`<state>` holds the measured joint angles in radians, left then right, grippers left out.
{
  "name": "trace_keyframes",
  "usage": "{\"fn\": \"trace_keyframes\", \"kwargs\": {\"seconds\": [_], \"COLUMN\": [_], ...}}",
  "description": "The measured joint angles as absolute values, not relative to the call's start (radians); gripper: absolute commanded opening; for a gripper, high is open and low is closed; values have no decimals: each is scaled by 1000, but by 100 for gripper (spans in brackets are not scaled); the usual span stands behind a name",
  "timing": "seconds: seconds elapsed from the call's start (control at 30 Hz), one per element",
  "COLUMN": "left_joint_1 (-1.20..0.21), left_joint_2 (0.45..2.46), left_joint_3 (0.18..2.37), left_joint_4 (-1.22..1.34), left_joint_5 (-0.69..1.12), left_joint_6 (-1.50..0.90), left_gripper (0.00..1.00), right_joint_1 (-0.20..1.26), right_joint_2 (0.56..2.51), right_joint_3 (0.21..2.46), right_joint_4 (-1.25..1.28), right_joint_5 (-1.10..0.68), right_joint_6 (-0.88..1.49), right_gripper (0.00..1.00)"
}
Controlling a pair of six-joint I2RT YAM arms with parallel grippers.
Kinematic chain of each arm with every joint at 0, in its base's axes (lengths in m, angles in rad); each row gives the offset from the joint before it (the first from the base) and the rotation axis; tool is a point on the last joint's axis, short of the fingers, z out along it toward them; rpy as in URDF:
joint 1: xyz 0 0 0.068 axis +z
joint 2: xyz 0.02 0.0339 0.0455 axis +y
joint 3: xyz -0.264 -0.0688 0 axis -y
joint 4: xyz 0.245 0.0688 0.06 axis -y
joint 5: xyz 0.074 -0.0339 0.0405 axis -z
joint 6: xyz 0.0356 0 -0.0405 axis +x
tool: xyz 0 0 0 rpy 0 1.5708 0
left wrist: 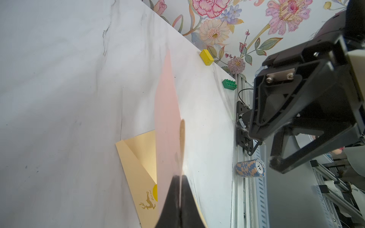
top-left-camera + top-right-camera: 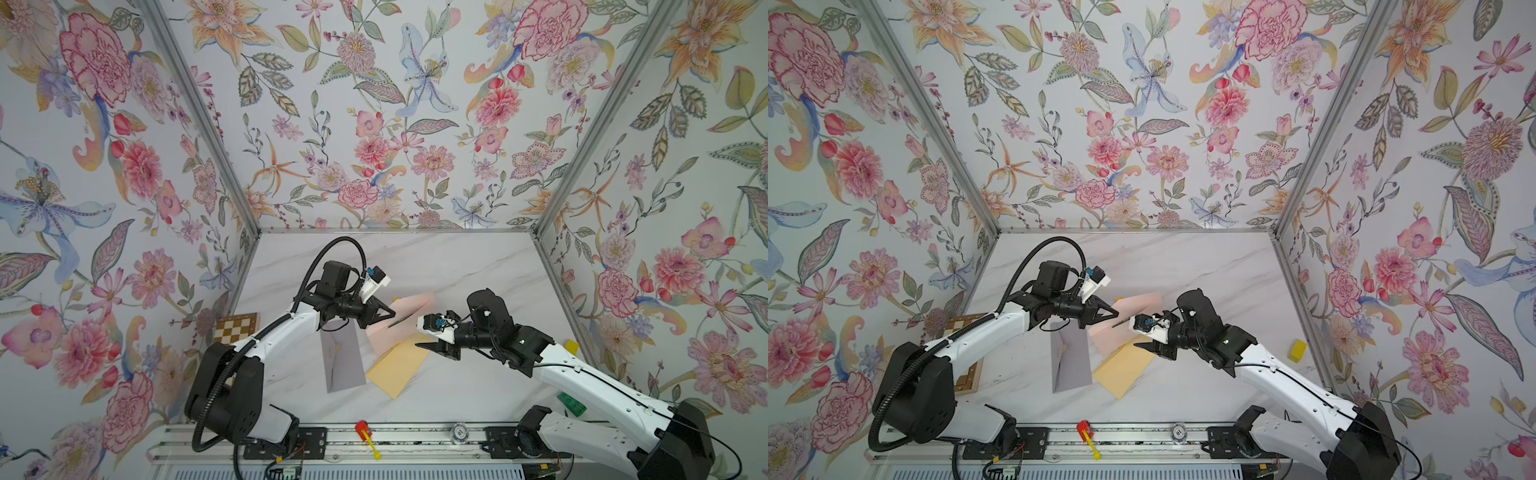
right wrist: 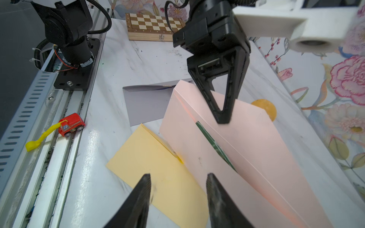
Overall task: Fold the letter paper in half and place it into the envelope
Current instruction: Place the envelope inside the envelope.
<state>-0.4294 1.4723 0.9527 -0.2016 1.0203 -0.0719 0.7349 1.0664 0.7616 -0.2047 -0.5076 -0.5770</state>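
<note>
The pink envelope has its flap open, with the green folded letter paper showing inside its mouth. It stands tilted above the table, and my left gripper point(image 2: 392, 311) point(image 1: 180, 176) is shut on its upper edge. The yellow envelope point(image 2: 399, 368) point(image 1: 138, 167) point(image 3: 154, 167) lies flat beneath, its flap open, and the pink envelope's lower edge rests by it. My right gripper point(image 2: 419, 345) point(image 3: 178, 177) hovers open over the yellow envelope's near end, right beside the pink one, with nothing between its fingers.
A grey envelope point(image 2: 343, 361) point(image 3: 146, 106) lies left of the yellow one. A chessboard point(image 2: 237, 328) sits at the left wall. A yellow block point(image 2: 571, 345) and a green block point(image 2: 571, 404) are at the right edge. A red toy car point(image 2: 363, 428) and a poker-chip stack point(image 2: 459, 432) rest on the front rail.
</note>
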Motion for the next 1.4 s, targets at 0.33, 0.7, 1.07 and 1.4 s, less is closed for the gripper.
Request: {"fn": "trace_keyframes", "kwargs": {"seconds": [0.33, 0.7, 1.07, 1.4], "left_joint_1": [-415, -414, -412, -412], "left_joint_2": [1509, 1522, 1530, 1541], "left_joint_3": [871, 794, 772, 754], "left_joint_4": [-127, -25, 2, 7], "left_joint_5": [1016, 986, 956, 923], "left_joint_6": [-107, -174, -200, -203], "left_gripper": [0, 0, 0, 1], "right_joint_1": [735, 768, 823, 850], "right_joint_2": [1090, 1300, 1473, 1604], "right_joint_3": [738, 697, 661, 661], "right_joint_4": [-170, -24, 73, 105], "right_joint_5": [-488, -435, -387, -324], "right_joint_6": [-492, -274, -102, -2], "right_gripper": [46, 24, 12, 7]}}
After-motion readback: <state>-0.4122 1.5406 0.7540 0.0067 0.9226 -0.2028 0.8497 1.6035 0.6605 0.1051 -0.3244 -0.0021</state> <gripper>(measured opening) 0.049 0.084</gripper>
